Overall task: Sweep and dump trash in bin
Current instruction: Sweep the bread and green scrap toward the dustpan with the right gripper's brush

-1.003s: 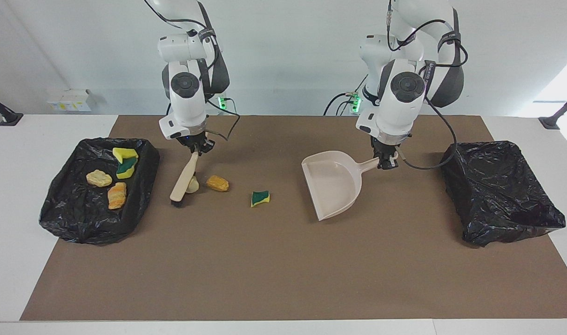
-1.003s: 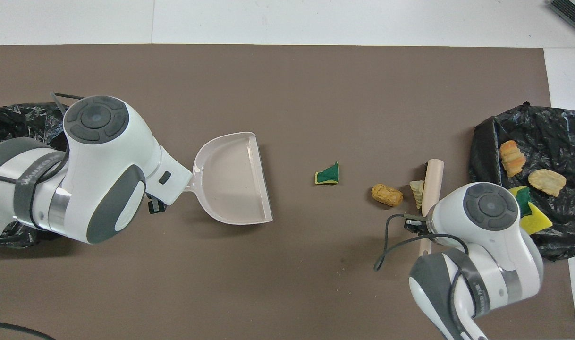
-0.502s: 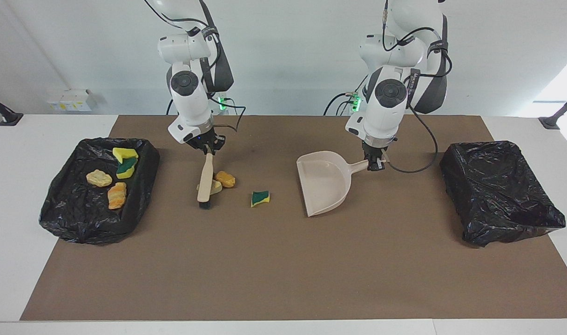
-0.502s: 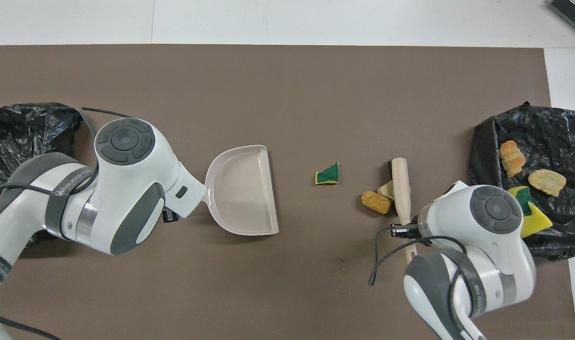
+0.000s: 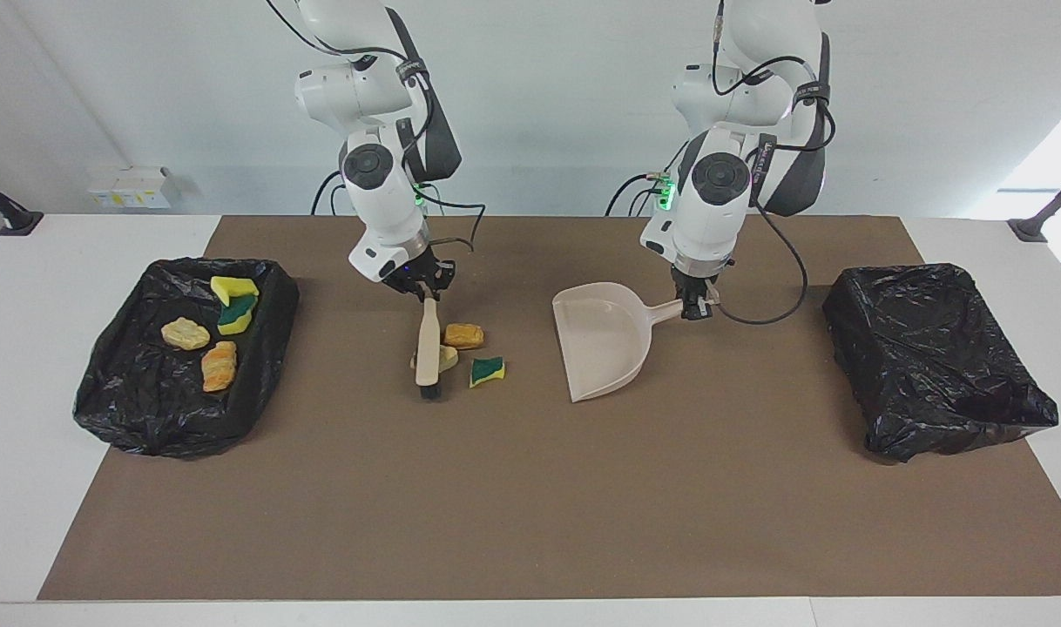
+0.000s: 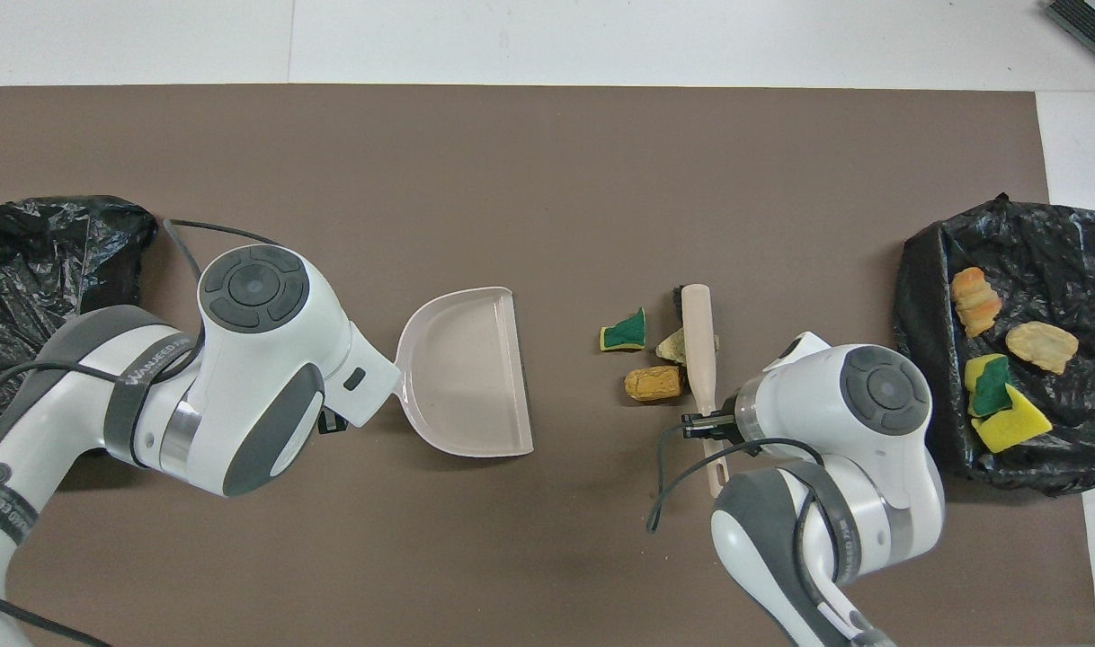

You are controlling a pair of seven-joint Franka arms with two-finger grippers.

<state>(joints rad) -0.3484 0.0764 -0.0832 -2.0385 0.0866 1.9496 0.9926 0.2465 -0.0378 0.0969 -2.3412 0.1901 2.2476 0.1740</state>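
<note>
The right claw [image 5: 425, 294] grips the beige wooden brush [image 5: 427, 350], perhaps touching three small trash scraps [image 5: 463, 335] mid-frame on the brown worktop [image 5: 530, 505]. The left claw [image 5: 692, 306] holds the beige plastic dustpan [image 5: 602, 348] beside them.

Both views are evenly and brightly lit from above. Only short, soft shadows are cast on the brown mat [image 5: 530, 488]. Glints are seen on the black bin liner [image 5: 935, 357]. Focus is held sharp throughout.
</note>
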